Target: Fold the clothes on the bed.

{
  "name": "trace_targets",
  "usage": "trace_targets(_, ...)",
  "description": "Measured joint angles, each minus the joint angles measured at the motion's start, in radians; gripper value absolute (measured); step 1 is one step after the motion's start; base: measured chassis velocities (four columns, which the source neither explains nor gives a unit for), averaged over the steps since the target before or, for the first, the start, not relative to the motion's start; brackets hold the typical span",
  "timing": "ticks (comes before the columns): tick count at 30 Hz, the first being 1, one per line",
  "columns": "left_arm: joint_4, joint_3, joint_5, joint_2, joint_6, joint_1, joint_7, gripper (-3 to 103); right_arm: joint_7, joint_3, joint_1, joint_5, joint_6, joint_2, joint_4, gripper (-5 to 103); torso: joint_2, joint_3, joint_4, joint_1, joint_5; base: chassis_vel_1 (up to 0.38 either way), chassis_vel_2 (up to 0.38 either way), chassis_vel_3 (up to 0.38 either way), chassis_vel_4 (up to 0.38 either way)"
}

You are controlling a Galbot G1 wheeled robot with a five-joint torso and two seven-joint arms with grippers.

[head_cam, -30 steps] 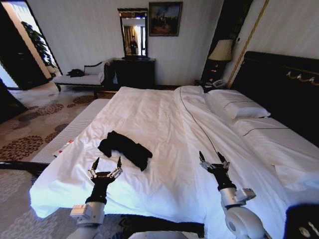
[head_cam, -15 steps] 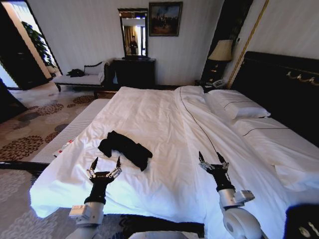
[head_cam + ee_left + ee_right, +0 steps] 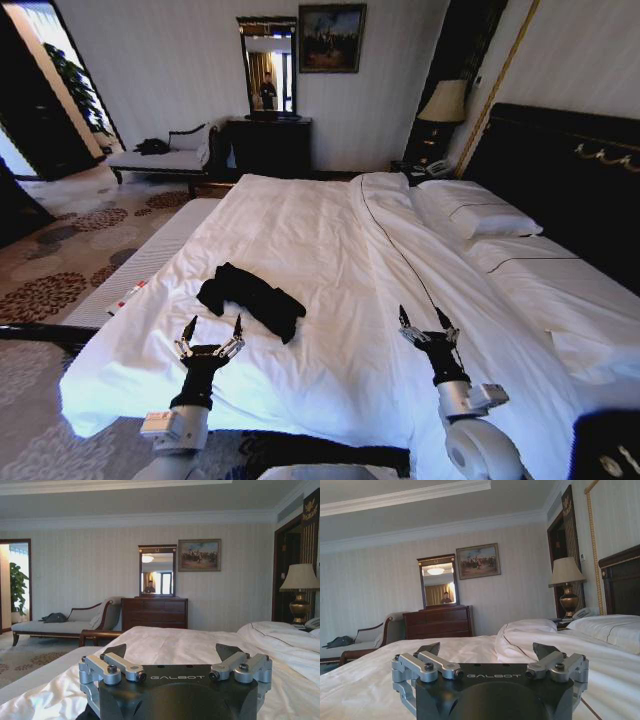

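Folding hasn't really started, as far as I can tell. The shirt [image 3: 250, 298] is a crumpled black heap on the bed [image 3: 330, 250], bunched up with no clean edges, no sleeves laid out, and I can't make out any lettering on it. So pretty much everything is left: get hold of it, spread it flat, then do the actual folds.

Going left to right in the head view: the left gripper [image 3: 211, 328] hovers low over the near part of the duvet, jaws spread wide with nothing between them. The shirt sits just beyond and a little to the right of it, near but not touching. Its closest edge looks to be the nearer lobe of the heap, ahead of the right-hand fingertip. From the left wrist view the left gripper [image 3: 175, 650] has its jaws open over white bedding.

Further right, the right gripper [image 3: 428, 324] is over bare duvet, well apart from the shirt, jaws also wide and empty. The right wrist view agrees: the right gripper [image 3: 490, 651] is open with sheet and pillows ahead.

My guess is the left arm has the much shorter reach to the shirt; the right one would need to swing inward a fair way.
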Motion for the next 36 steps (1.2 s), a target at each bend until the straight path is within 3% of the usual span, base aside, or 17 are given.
trace_targets(36, -0.018, -0.012, 0.023, 0.0, -0.035, 0.025, -0.007, 100, 0.003, 0.001, -0.038, -0.053, 0.018, 0.063, 0.017, 100, 0.0, 0.0, 0.0, 0.0, 0.0001, 0.001, 0.007, -0.002, -0.008)
